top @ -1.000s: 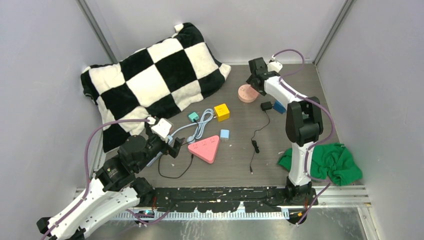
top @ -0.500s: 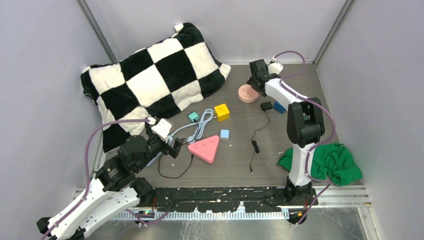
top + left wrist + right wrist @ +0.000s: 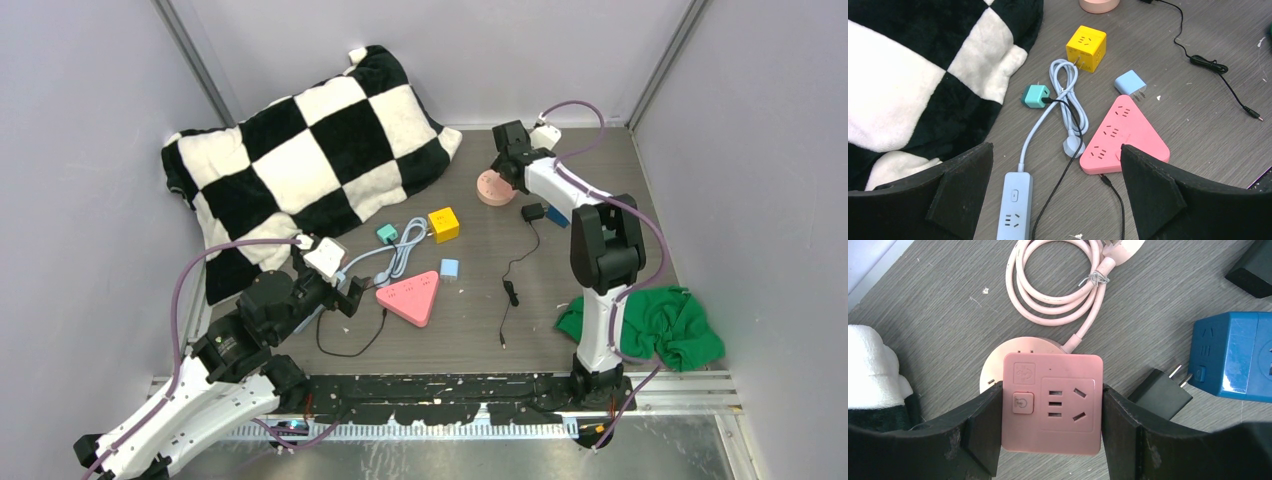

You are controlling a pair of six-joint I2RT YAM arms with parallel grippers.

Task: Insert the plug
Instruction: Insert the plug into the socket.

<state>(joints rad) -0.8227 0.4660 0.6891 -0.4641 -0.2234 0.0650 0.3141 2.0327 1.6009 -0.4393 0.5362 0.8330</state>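
In the right wrist view my right gripper [image 3: 1052,390] is shut on a pink square socket block [image 3: 1053,405], one finger on each side, its socket face and power button towards the camera. Behind it lies a round pink disc [image 3: 998,365] with a coiled pink cord [image 3: 1053,290]. A black plug [image 3: 1160,392] with two prongs lies on the table just right of the block, also seen as the black plug [image 3: 533,212] with its thin black cable. My left gripper [image 3: 1055,150] is open over a light-blue power strip [image 3: 1013,205] and a pink triangular strip [image 3: 1125,135], touching neither.
A blue adapter block [image 3: 1233,355] lies right of the black plug. A yellow cube socket [image 3: 1087,47], a teal plug [image 3: 1035,96] and a small blue plug [image 3: 1129,82] lie mid-table. The checkered cushion [image 3: 300,150] fills the back left; a green cloth [image 3: 655,325] lies at the front right.
The right gripper has shifted slightly left at the pink disc. The left arm has not moved.
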